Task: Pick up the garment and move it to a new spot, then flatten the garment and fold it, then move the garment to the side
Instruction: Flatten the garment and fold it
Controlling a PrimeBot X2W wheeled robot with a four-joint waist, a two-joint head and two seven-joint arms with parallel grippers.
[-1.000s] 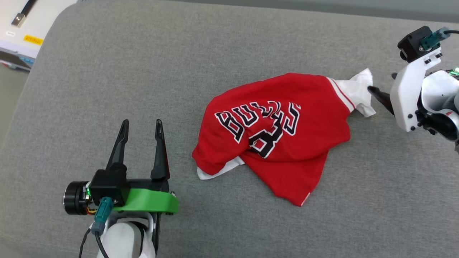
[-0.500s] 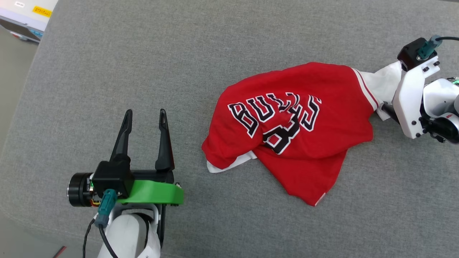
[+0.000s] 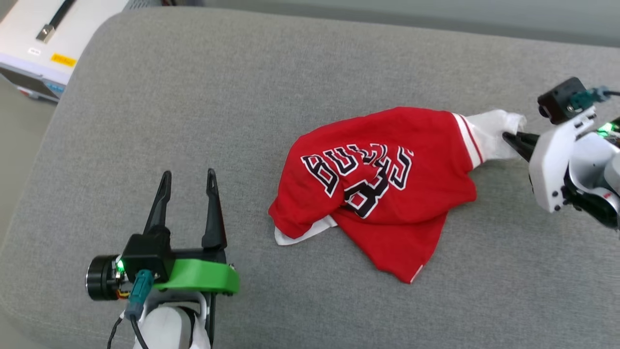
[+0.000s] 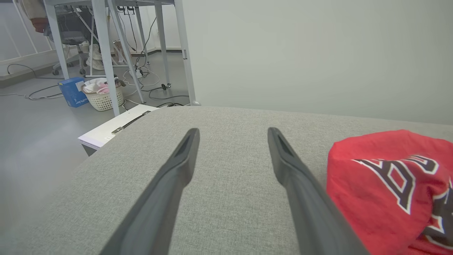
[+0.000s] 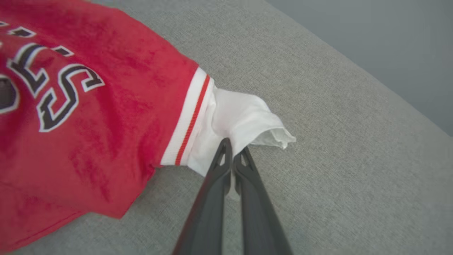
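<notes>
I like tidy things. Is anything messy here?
Yes. The garment lies bunched up on the grey cushion, its lettering creased and its number half hidden in folds. The right gripper pinches one white sleeve, which sticks out sideways.

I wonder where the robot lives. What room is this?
Probably a lab or workshop: metal table legs, loose cables on a bare floor, and a grey padded bench holding the garment.

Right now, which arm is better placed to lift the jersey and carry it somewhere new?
Right. The right gripper is shut on the garment at its white sleeve, so it can probably lift now. The left gripper is open over bare cushion, apart from the cloth.
</notes>
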